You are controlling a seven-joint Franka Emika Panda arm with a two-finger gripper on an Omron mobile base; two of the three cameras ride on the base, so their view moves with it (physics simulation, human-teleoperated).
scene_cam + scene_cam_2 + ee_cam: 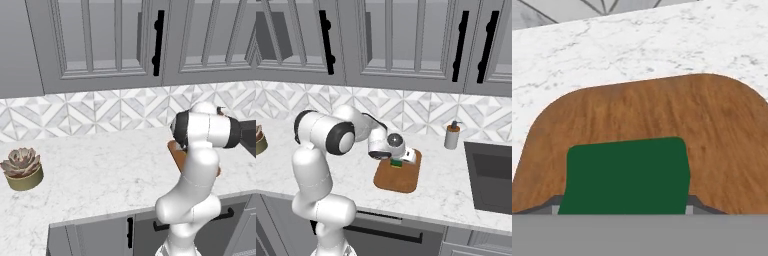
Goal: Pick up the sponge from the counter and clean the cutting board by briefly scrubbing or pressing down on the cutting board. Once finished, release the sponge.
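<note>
Centre frame, the two-finger gripper point(398, 161) holds the small green-topped sponge point(627, 177) between closed-in fingers, directly over the reddish-brown wooden cutting board point(722, 130), apparently pressing it.

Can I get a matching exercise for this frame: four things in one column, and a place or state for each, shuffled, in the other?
Things:
1. sponge
2. cutting board
3. soap dispenser
4. potted succulent

Places or states:
A. stands on the counter beside the sink
B. sits far along the counter on the arm's left
C. lies flat on the counter under the gripper
D. green top up, between the gripper's fingers over the board

Pairs: 1-D, 2-C, 3-A, 4-B
</note>
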